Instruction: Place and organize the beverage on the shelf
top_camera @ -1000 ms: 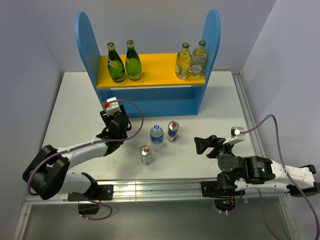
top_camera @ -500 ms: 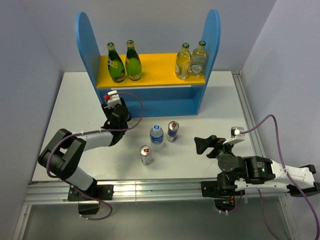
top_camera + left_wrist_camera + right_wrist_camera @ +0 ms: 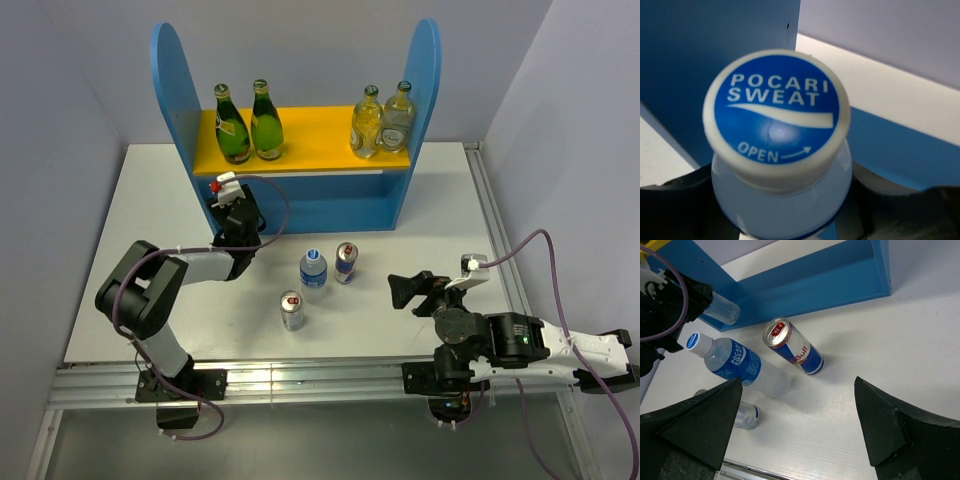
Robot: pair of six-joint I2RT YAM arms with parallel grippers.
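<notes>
Left gripper [image 3: 238,218] is pinching a water bottle [image 3: 776,112] around its body, right at the front of the shelf [image 3: 300,195], low down at its left end. If it were me, I'd keep the bottle upright, slide it in under the yellow-orange board, and only let go once the base sits flat. I'd tuck it well to the left so the others fit.

Right gripper [image 3: 398,291] is spread wide and holding nothing, out in front of the shelf's right half.

The cap reads POCARI SWEAT, plus OPEN with an arrow. The second water bottle [image 3: 740,367], on the surface in front of the shelf, has the same name on its label. The can [image 3: 794,347] beside it shows "Bull".
</notes>
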